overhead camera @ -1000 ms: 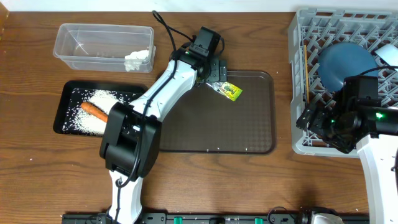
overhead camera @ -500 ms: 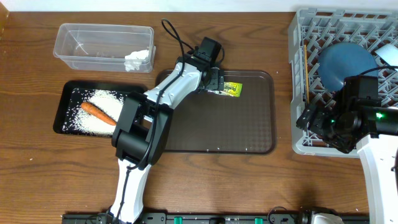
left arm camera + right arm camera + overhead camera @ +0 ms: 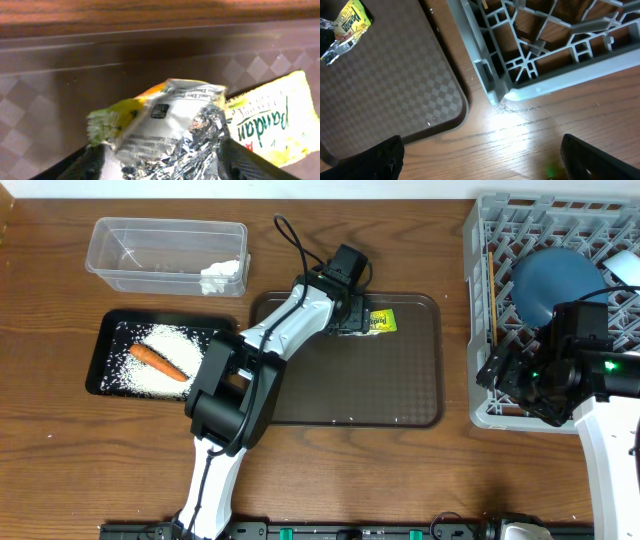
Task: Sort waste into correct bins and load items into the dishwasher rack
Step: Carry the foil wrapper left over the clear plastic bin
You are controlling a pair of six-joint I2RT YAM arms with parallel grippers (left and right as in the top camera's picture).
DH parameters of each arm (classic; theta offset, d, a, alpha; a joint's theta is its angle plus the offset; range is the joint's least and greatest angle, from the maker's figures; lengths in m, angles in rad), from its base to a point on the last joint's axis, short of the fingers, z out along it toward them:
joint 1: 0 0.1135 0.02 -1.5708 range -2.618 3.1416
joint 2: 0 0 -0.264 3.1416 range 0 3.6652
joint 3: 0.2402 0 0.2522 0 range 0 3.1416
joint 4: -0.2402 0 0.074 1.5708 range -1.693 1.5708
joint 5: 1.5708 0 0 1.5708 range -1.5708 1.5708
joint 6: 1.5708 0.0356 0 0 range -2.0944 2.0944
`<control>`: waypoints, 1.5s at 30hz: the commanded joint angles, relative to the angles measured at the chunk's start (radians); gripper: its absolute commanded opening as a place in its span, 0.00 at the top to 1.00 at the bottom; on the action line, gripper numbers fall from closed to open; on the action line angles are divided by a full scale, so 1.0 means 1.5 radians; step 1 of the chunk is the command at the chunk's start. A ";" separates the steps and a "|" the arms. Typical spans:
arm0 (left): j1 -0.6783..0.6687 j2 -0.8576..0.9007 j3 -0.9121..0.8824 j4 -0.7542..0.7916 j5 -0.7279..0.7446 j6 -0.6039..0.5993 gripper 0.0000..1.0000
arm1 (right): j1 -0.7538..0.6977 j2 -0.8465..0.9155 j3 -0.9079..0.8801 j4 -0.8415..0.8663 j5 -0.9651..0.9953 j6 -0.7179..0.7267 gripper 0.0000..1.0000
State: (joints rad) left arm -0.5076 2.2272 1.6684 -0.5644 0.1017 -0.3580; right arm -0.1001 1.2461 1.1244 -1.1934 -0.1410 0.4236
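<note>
Left tool [image 3: 161, 165] pinches wrapper [image 3: 170, 120] between its fingers [image 3: 82, 164].

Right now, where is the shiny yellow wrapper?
In the overhead view, the wrapper sits between the fingers of the left gripper, near the far edge of the brown tray, left of the grey rack.

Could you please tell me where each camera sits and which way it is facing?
Overhead: fixed above the table, looking straight down on the brown tray, the rack and both arms.
Left wrist: low over the brown tray, facing the wrapper between its own fingers.
Right wrist: beside the rack's corner, looking down at the rack, tray and table; its dark fingers show at the bottom corners.
Shared: all three views show the wrapper on the brown tray.
</note>
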 commanded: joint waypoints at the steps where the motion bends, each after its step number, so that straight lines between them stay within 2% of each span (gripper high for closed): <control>1: 0.002 -0.007 0.003 0.002 0.007 0.007 0.35 | -0.007 -0.005 0.004 -0.002 0.004 -0.009 0.01; 3: 0.003 -0.009 0.003 0.004 0.007 0.007 0.51 | -0.007 -0.005 0.004 -0.002 0.004 -0.009 0.01; 6: 0.004 -0.011 0.004 0.004 0.007 0.007 0.81 | -0.007 -0.005 0.004 -0.002 0.004 -0.009 0.01; 8: 0.006 -0.016 0.004 0.004 0.007 0.007 0.94 | -0.007 -0.005 0.004 -0.002 0.004 -0.009 0.01; 16: 0.038 -0.087 0.009 0.019 -0.037 0.007 0.94 | -0.007 -0.005 0.004 -0.002 0.004 -0.009 0.01; 24: 0.116 -0.190 0.009 0.088 -0.276 0.007 0.94 | -0.007 -0.005 0.004 -0.002 0.004 -0.009 0.01; 30: 0.192 -0.186 0.009 0.139 -0.385 0.059 0.93 | -0.007 -0.005 0.004 -0.002 0.004 -0.009 0.01; 40: 0.327 -0.183 -0.001 0.158 -0.385 0.059 0.89 | -0.007 -0.005 0.004 -0.002 0.004 -0.009 0.01; 43: 0.349 -0.175 -0.001 0.157 -0.361 0.059 0.83 | -0.007 -0.005 0.004 -0.002 0.004 -0.009 0.01; 45: 0.358 -0.174 -0.002 0.150 -0.352 0.059 0.83 | -0.007 -0.005 0.004 -0.002 0.004 -0.009 0.01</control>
State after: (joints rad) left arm 0.0204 1.9419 1.6760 -0.3332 -0.4435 -0.2825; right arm -0.1001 1.2461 1.1244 -1.1934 -0.1410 0.4236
